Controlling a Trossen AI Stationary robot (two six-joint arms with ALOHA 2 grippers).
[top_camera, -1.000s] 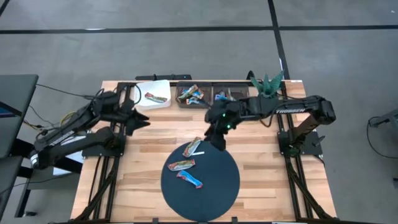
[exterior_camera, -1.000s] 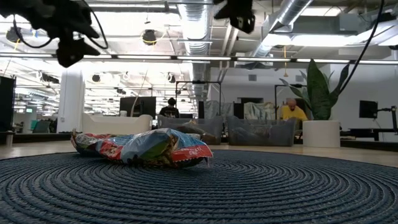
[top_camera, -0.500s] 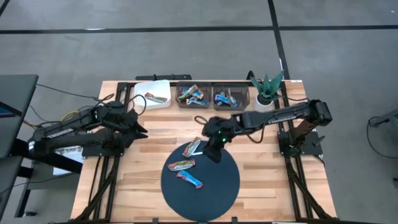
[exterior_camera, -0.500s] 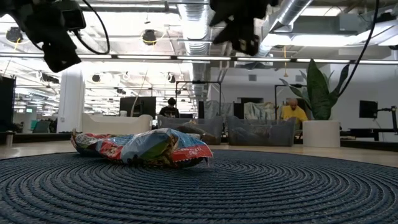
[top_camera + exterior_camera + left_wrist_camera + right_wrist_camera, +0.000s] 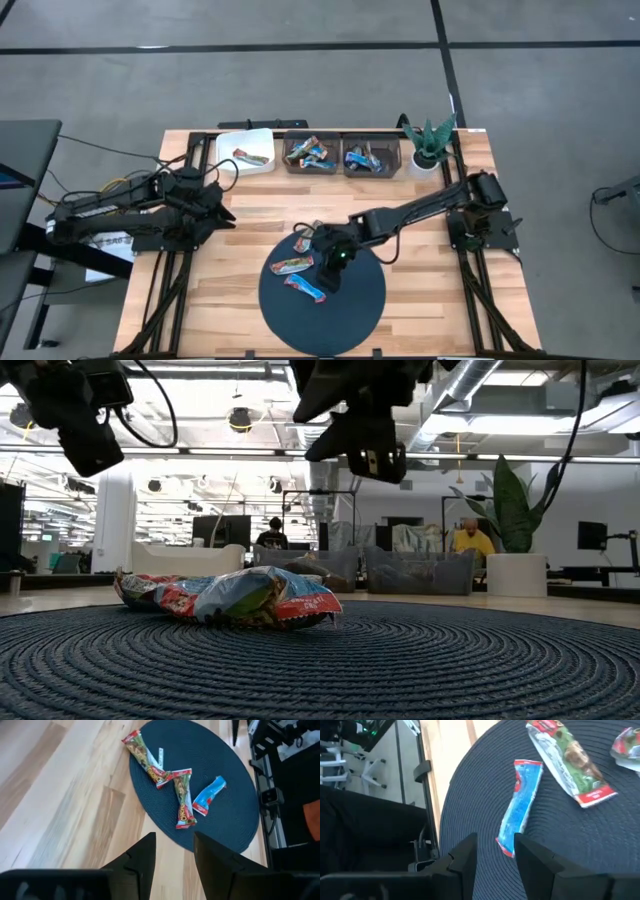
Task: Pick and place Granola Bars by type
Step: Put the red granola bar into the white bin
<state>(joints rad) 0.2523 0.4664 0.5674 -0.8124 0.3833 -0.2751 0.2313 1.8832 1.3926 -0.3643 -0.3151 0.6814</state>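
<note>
The blue bar (image 5: 521, 806) lies flat on the dark round mat (image 5: 620, 865), just ahead of the right gripper (image 5: 492, 851), lengthwise to the gap between its fingers. That gripper hangs above the mat with its fingers parted a little and nothing between them. Beside the blue bar, on the far side from the gripper, is a green-and-red bar (image 5: 570, 762), and a third bar (image 5: 306, 238) with the thin white strip sits beyond that at the mat's edge.

The likeliest trouble, as I judge it, is the gap: parted only this far, the fingers may come down on top of the wrapper instead of astride it, and the foil (shiny, probably slick) could skid across the weave or crumple without being caught. A descent slightly off line could also nudge the green-and-red bar, or pinch both.

The other bars are already in the three bins (image 5: 313, 155) at the table's far edge, well apart from the gripper, so a bar held loosely could slip out on the way there or land in the wrong bin.

The left gripper (image 5: 174, 865) waits over bare wood off the mat, partly open and empty.
</note>
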